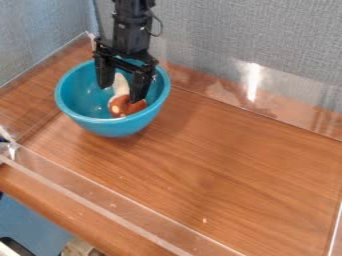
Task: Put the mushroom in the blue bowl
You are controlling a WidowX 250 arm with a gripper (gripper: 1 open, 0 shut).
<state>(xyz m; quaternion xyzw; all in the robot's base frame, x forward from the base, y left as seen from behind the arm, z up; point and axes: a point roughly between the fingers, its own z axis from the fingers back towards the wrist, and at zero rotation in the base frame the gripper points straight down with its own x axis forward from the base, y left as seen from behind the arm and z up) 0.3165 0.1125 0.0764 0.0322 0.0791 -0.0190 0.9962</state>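
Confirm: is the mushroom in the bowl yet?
In. The mushroom lies inside the bowl, between the spread fingers of the open gripper.

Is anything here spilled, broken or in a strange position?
Nothing stands out. The mushroom lies inside the blue bowl, which sits upright on the wooden table. The tool hangs open just above it.

Mushroom (pixel 120 104) inside bowl (pixel 80 108), far left on table (pixel 227 160).

no readable text, no labels, no brand marks, no numbers, no signs on any surface in the camera view
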